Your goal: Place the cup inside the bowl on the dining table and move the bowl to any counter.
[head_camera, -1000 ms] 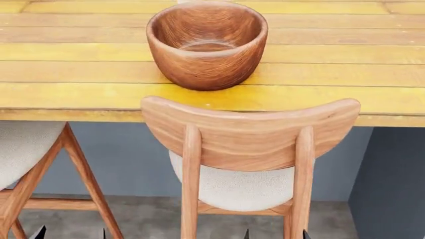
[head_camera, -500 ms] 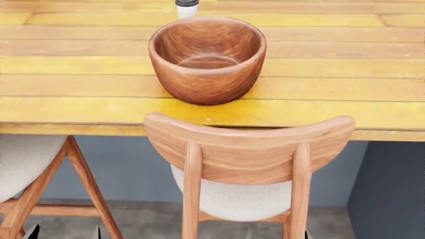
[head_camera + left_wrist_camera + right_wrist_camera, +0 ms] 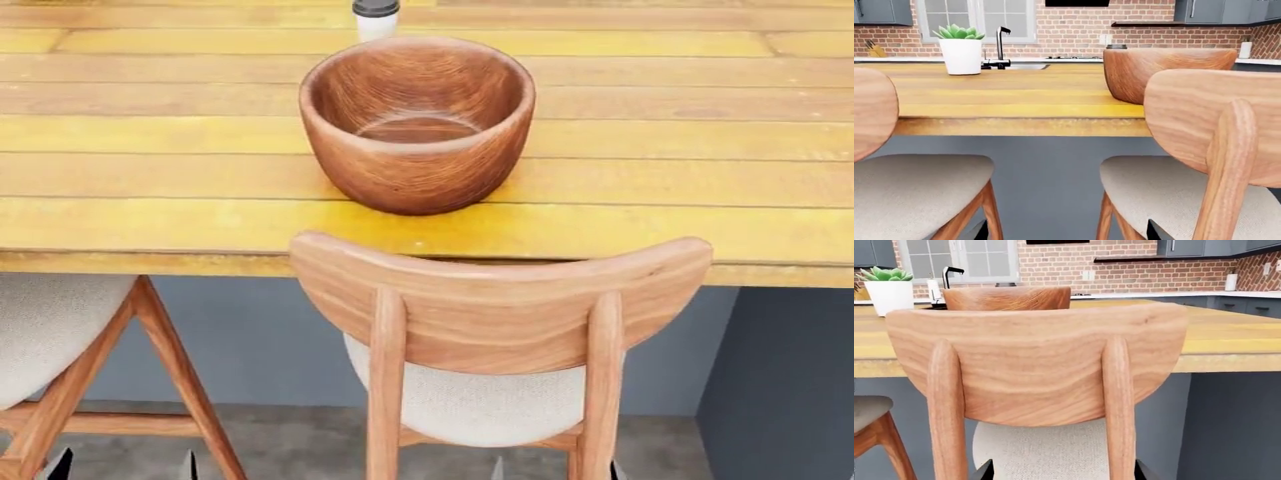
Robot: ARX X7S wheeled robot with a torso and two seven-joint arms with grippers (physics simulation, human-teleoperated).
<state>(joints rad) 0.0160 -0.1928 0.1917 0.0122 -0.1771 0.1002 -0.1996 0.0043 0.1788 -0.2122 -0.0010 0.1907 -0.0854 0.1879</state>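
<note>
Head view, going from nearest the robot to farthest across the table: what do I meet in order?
Chair back → near edge of the dining table → bowl → cup, right behind the bowl's far rim.

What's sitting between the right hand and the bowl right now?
A wooden chair's backrest fills the stretch; in the right wrist view only the bowl's rim shows over it. The head view shows that chair tucked at the dining table's near edge.
</note>
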